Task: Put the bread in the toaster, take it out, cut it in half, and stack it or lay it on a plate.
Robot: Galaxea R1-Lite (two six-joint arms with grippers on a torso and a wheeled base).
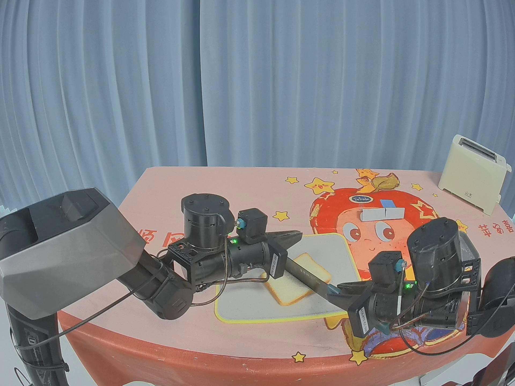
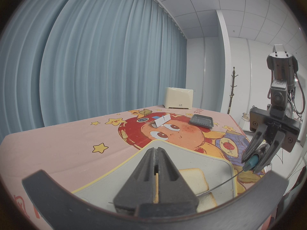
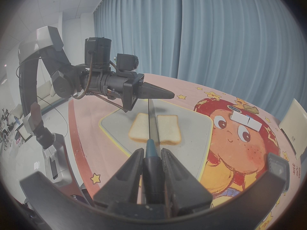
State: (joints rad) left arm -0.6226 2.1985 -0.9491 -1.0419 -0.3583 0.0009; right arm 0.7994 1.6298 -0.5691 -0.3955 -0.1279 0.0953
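- While the right gripper (image 3: 152, 152) was clamped on the knife (image 3: 152, 122) handle, the blade lay across the middle of the bread (image 3: 169, 130) on the grey mat (image 3: 192, 138)
- the left gripper (image 2: 156, 150), fingers pressed together, hovered over the mat just beside the bread

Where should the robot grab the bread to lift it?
Probably by the outer crust of the bread, coming in low from the side away from the knife. It lies flat on the board, with the knife across its middle.
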